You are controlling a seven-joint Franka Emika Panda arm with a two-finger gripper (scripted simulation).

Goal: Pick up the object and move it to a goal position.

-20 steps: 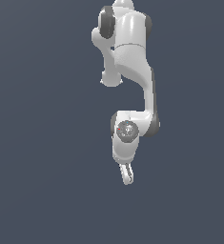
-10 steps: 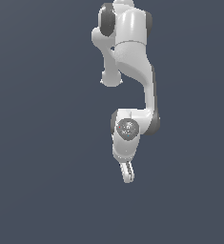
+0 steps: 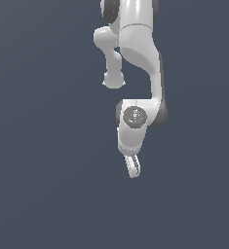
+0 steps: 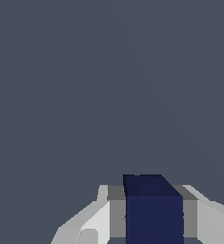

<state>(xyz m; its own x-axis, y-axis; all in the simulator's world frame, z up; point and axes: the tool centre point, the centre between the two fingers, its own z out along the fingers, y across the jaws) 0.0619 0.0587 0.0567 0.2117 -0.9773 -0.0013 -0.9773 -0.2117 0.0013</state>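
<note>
A plain slate-grey surface (image 3: 43, 185) fills both views.

Both pictures are flat simulator renders, evenly and moderately lit, against a uniform slate-grey backdrop with no cast shadows on it. In the exterior view the glossy white jointed robot arm (image 3: 135, 58) is brightest along its faces toward 10 o'clock and shades to grey toward 4 o'clock, with no hard glare. Edges look slightly soft and jagged from low resolution; there is no lens distortion at the borders. In the wrist view the small dark navy-blue cube (image 4: 154, 209) shows a marginally darker top face, and its outlines are mildly blurred.
</note>
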